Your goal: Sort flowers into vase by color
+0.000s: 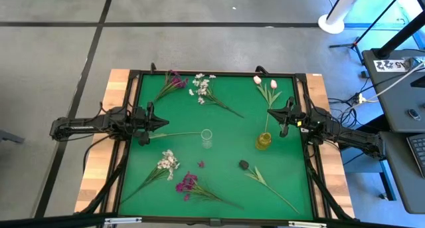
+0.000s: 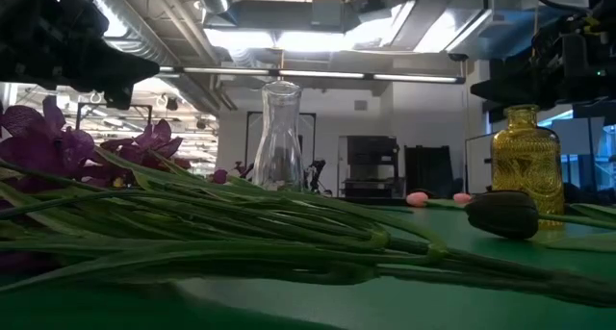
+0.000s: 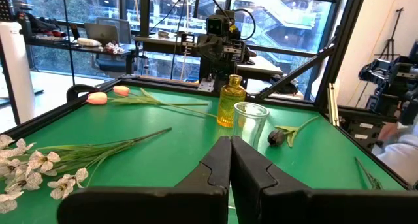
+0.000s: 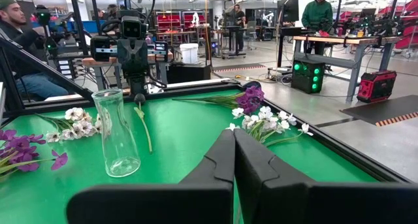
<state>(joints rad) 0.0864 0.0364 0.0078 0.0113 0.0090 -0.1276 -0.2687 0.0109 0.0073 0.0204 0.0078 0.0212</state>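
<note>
**I work in a robotics lab**

Around my green table (image 1: 226, 181) I see a concrete floor (image 1: 53, 62), workbenches (image 4: 339, 41) with equipment, other robot rigs (image 3: 222, 38), exposed ceiling ducts (image 2: 192, 32), big windows (image 3: 163, 15), and people (image 4: 317, 12) sitting or standing at stations.

I see the clear glass vase (image 1: 206, 139) just ahead of my left gripper (image 1: 164, 123), the amber glass bottle (image 1: 263, 141) beside my right gripper (image 1: 271, 112), and the dark near-black bud (image 1: 244, 165) between both vases, nearer the bottle.

Matt green cloth covers the bench (image 1: 226, 131); clear vase (image 4: 117, 132) glossy glass; yellow vase (image 2: 526, 171) textured glass.
</note>
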